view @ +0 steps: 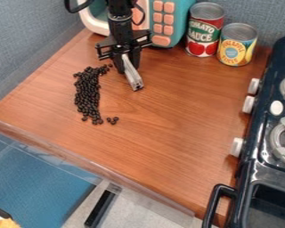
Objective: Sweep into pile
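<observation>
The gripper (126, 66) hangs near the back of the wooden counter, shut on a slim grey metal tool (132, 76) that slants down to the right, its lower end at or just above the surface. Left of the tool, small black beans (87, 94) lie in a long, narrow heap that runs from near the gripper toward the front. A few beans (112, 120) sit slightly apart at the heap's front right end, and a few others are close to the gripper's left side.
A teal and white toy microwave (179, 22) stands behind the arm. Beside it are a red tomato can (204, 30) and a yellow can (236, 44). A dark toy stove (261, 133) with white knobs lines the right side. The wooden counter (168, 120) ends at a front edge.
</observation>
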